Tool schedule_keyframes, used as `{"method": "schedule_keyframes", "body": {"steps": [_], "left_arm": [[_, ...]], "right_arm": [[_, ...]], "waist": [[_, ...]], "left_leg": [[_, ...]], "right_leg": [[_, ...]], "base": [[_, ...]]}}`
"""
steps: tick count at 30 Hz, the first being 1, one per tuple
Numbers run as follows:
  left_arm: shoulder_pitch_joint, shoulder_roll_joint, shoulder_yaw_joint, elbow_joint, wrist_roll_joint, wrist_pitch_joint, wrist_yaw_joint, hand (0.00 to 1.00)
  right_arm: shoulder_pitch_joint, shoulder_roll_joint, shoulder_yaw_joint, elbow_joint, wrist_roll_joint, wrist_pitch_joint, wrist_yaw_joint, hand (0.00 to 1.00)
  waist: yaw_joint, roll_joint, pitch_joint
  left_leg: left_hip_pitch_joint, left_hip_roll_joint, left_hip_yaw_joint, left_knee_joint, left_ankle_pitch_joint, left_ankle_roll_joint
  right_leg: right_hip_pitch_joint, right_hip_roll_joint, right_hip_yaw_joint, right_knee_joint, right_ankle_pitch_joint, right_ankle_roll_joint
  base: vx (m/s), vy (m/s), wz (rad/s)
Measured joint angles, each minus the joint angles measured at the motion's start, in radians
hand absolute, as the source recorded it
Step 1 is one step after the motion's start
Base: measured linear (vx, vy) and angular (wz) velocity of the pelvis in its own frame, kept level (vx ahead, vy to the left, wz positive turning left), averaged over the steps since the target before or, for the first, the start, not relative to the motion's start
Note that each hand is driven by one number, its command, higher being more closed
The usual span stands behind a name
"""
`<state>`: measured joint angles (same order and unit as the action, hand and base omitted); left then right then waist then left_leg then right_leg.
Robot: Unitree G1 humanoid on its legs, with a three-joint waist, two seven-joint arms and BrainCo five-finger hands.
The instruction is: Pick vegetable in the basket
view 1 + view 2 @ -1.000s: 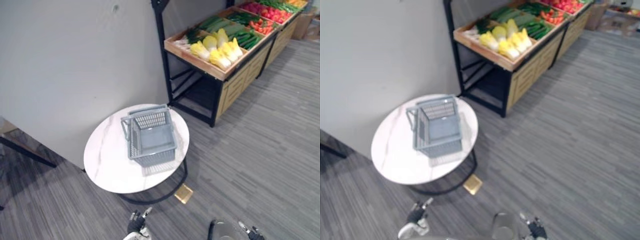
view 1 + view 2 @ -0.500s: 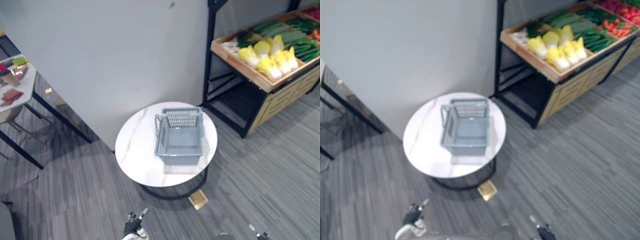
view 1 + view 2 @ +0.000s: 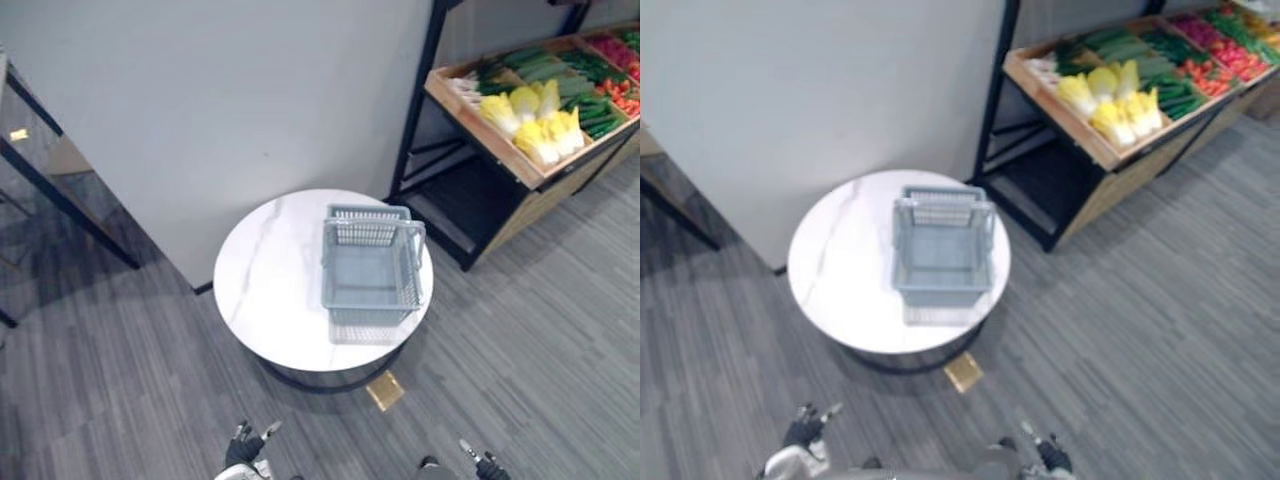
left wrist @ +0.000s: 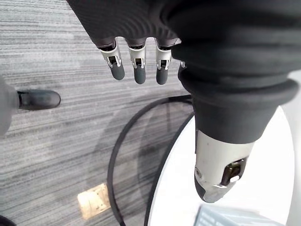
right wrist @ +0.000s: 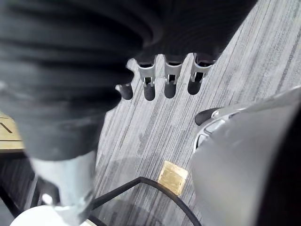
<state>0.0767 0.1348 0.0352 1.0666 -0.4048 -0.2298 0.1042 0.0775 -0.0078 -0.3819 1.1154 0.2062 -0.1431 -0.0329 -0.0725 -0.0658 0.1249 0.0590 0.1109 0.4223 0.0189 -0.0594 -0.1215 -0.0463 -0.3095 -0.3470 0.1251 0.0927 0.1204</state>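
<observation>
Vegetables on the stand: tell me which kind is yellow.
The leafy cabbages at the stand's end nearest the round table; their neighbours are green, with red ones farther along.

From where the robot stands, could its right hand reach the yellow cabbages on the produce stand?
Probably not. The right hand hangs a little above table height, while the yellow cabbages lie far off beyond the round table. Walking closer seems needed.
</observation>
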Motion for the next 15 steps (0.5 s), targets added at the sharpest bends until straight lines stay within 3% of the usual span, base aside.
{"method": "schedule_keyframes", "body": {"steps": [3, 7, 10, 15], "left_arm": [[0.006, 0.000, 0.011, 0.012, 0.066, 0.003, 0.001, 0.00], [0.002, -0.045, 0.075, 0.050, 0.105, 0.017, 0.007, 0.00], [0.010, -0.054, 0.132, 0.070, 0.105, 0.024, 0.008, 0.00], [0.022, -0.054, 0.166, 0.077, 0.118, 0.036, 0.004, 0.00]], "right_arm": [[-0.001, -0.012, 0.006, 0.001, 0.000, 0.000, 0.018, 0.00], [-0.003, -0.054, 0.006, 0.004, 0.010, 0.000, 0.021, 0.00], [0.007, -0.059, -0.006, 0.014, 0.025, 0.000, 0.021, 0.00], [0.028, -0.058, -0.028, 0.023, 0.031, 0.000, 0.024, 0.00]], "waist": [[0.003, 0.015, 0.009], [-0.003, 0.053, 0.029], [-0.002, 0.061, 0.033], [-0.002, 0.049, 0.022]], "left_leg": [[-0.001, 0.023, 0.001, -0.003, 0.004, 0.004], [0.026, 0.022, 0.003, -0.081, 0.060, -0.002], [0.049, 0.040, -0.004, -0.115, 0.091, -0.006], [0.027, 0.045, -0.026, -0.121, 0.093, -0.010]], "right_leg": [[0.019, 0.038, 0.021, -0.062, -0.002, 0.002], [0.025, 0.057, 0.021, -0.100, -0.034, 0.039], [0.041, 0.082, 0.010, -0.108, -0.051, 0.035], [0.051, 0.087, -0.010, -0.125, -0.058, 0.035]], "base": [[-0.02, -0.098, -0.19], [-0.08, -0.124, -0.10], [-0.11, -0.108, 0.04], [-0.09, -0.026, 0.15]]}}
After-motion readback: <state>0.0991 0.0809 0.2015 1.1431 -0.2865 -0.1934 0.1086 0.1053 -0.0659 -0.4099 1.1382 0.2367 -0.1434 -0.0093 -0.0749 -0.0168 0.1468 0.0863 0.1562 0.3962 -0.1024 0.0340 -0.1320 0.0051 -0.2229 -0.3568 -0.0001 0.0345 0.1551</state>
